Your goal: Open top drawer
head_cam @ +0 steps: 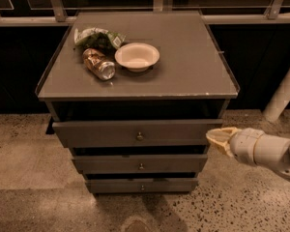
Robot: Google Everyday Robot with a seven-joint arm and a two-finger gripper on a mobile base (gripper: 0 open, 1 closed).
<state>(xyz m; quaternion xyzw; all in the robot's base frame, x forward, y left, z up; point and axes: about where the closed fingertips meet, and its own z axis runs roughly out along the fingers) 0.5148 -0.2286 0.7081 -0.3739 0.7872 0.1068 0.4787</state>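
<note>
The top drawer [106, 133] is the widest grey front, with a small round metal knob [140, 137] at its centre. It stands pulled out a little, with a dark gap above it under the cabinet top. The medium drawer [174, 164] and the narrowest drawer [116, 185] sit below it. My gripper [217, 139] is at the right, level with the top drawer's right end and just beside it, on a white arm [266, 151] that comes in from the right edge.
On the cabinet top [193, 66] lie a white bowl [137, 56], a tipped metal can [99, 64] and a crumpled green bag [96, 36]. A white post [282, 93] stands at the right. The floor is speckled stone.
</note>
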